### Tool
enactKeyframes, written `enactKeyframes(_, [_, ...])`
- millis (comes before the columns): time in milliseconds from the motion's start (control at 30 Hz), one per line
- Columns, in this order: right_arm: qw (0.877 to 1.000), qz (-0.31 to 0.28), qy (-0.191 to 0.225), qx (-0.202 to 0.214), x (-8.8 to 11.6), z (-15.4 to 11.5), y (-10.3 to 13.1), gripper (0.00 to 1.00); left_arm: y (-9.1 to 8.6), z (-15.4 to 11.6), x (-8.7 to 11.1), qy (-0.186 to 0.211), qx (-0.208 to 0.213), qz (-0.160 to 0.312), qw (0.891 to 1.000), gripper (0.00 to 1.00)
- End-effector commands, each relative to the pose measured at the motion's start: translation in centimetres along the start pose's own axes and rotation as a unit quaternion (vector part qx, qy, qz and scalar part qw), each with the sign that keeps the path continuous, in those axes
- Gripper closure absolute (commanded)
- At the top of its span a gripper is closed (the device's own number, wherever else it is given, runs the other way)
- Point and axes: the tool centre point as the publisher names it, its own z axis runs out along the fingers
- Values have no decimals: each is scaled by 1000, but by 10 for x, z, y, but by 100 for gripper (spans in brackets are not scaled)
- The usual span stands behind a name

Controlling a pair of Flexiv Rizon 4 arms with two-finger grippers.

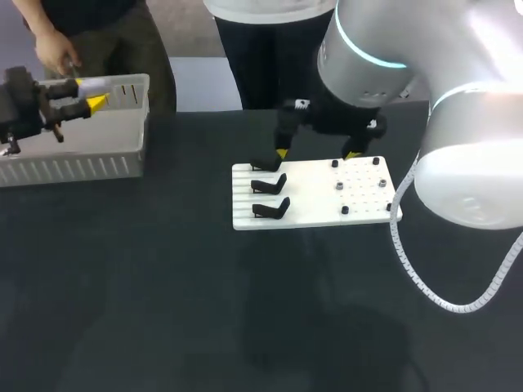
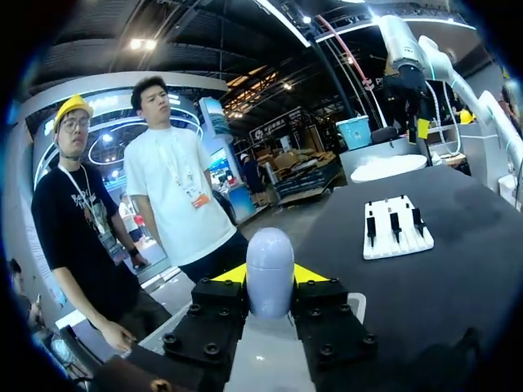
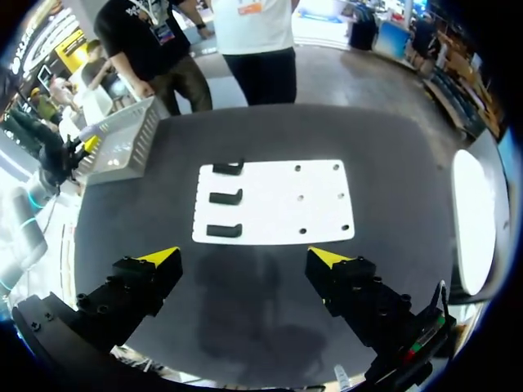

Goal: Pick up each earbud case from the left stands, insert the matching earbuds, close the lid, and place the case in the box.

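Right hand (image 1: pixel 317 153) spread over the stands (image 1: pixel 270 186), left hand (image 2: pixel 270 282) pinching the earbud case (image 2: pixel 270 257).
Nearest on the dark bench (image 1: pixel 163 286), a white board (image 1: pixel 319 204) carries three black stands, the right hand open above its far edge. Farther left, the pale rounded case hangs above the grey box (image 1: pixel 82 167).

The dark table (image 1: pixel 163 294) bears a white board (image 1: pixel 315 202) (three black stands (image 1: pixel 270 185) on it) and a grey box (image 1: pixel 73 167).
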Motion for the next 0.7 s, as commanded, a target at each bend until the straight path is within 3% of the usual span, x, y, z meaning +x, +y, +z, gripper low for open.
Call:
enactKeyframes(33, [1000, 4, 4, 2, 5, -1, 2, 0, 0, 3, 14, 21, -103, -5, 994, 100])
enactKeyframes(267, [1000, 10, 12, 1, 9, 4, 2, 0, 6, 7, 60, 49, -107, -57, 991, 100])
enactKeyframes(467, [1000, 10, 15, -1, 9, 6, 2, 0, 3, 8, 80, 60, -97, -96, 989, 98])
enactKeyframes(533, [1000, 10, 15, -1, 9, 6, 2, 0, 0, 8, 84, 58, -101, -103, 988, 70])
enactKeyframes(567, [1000, 10, 15, -1, 9, 6, 2, 0, 0, 8, 85, 53, -102, -106, 988, 67])
enactKeyframes(633, [1000, 10, 14, -2, 9, 6, 2, 0, 0, 7, 85, 53, -101, -105, 988, 52])
enactKeyframes(667, [1000, 10, 14, -2, 9, 6, 2, 0, -1, 7, 84, 49, -100, -108, 988, 40])
enactKeyframes(700, [1000, 9, 12, -4, 9, 6, 2, 0, -2, 6, 81, 46, -102, -107, 988, 21])
